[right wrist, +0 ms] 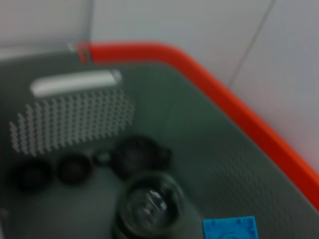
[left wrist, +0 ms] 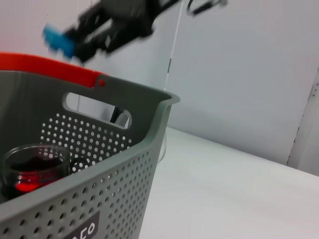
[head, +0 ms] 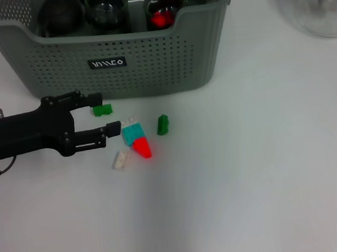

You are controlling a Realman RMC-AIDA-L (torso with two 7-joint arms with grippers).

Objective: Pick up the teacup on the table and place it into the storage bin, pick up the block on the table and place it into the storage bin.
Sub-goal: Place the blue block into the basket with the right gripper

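The grey-green storage bin [head: 151, 62] stands at the table's back. Glass teacups sit inside it, one holding something red [head: 163, 8]. In front of it lie loose blocks: a small green block [head: 102, 110], a dark green one [head: 163, 124], a teal-and-red one [head: 137, 141] and a white one [head: 120, 160]. My left gripper [head: 104, 115] is open at the table's left, its fingertips held above the height of the small green block. In the left wrist view my right gripper [left wrist: 70, 42] hangs above the bin [left wrist: 124, 164], shut on a blue block [left wrist: 56, 39]. The right wrist view shows that block [right wrist: 229, 230] over the bin's inside [right wrist: 209, 139], near a teacup [right wrist: 149, 204].
A clear glass flask [head: 326, 3] stands at the back right of the white table. An orange rim [right wrist: 239, 107] runs behind the bin's far wall. Bare table spreads to the right and towards the front edge.
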